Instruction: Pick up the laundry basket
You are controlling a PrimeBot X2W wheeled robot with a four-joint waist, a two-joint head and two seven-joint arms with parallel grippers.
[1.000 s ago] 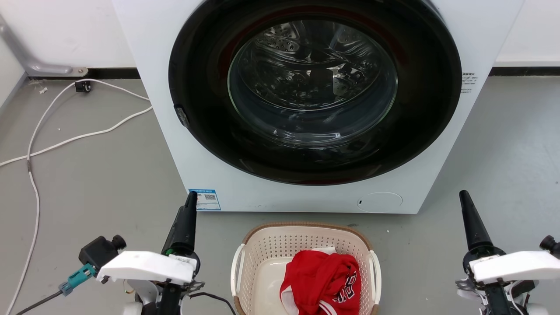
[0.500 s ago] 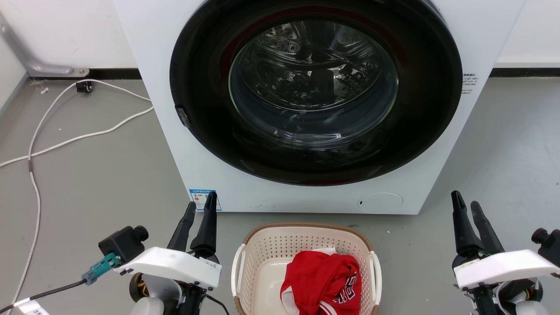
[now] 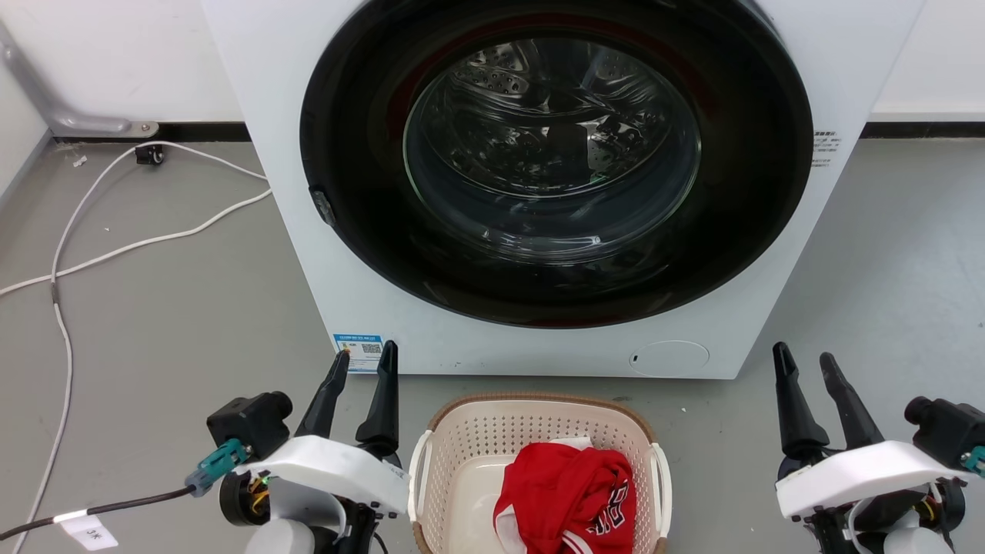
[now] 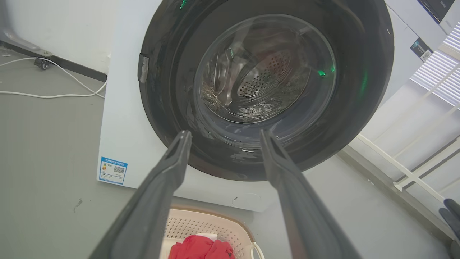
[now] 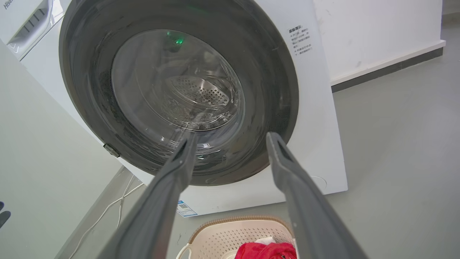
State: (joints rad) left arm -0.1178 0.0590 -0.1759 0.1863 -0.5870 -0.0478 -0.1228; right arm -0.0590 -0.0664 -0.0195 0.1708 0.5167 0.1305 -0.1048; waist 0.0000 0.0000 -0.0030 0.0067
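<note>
Flooring of smooth grey (image 3: 154,323) spreads across the scene, bare and wide on both sides of the big white front-loading washing machine (image 3: 292,231). The machine's round dark-framed glass door (image 3: 554,161) is closed and faces the robot. Bare floor runs between the machine's lower front edge and the cream rounded-rectangular plastic laundry basket (image 3: 477,431), which sits on the floor just before the machine, centred between the two arms. Its near end is cut off by the bottom edge of the head view. The basket's brown woven-look rim (image 3: 539,398) curves along the far side, and a white handle stands on each long side. A crumpled red fabric garment (image 3: 569,492) lies inside, toward the basket's right half.

The left gripper (image 3: 366,352) is close to the basket. Its white wrist housing sits just beside the basket's left handle (image 3: 416,462), and its two dark fingers are parted, empty and pointing at the machine's lower left corner. The right gripper (image 3: 804,354) is well apart from the right handle (image 3: 662,477), with open floor between, and its fingers are likewise spread and empty.

A thin white cable (image 3: 115,248) trails over the floor at far left. A small blue rectangular label (image 3: 359,350) is stuck near the machine's bottom left corner.
</note>
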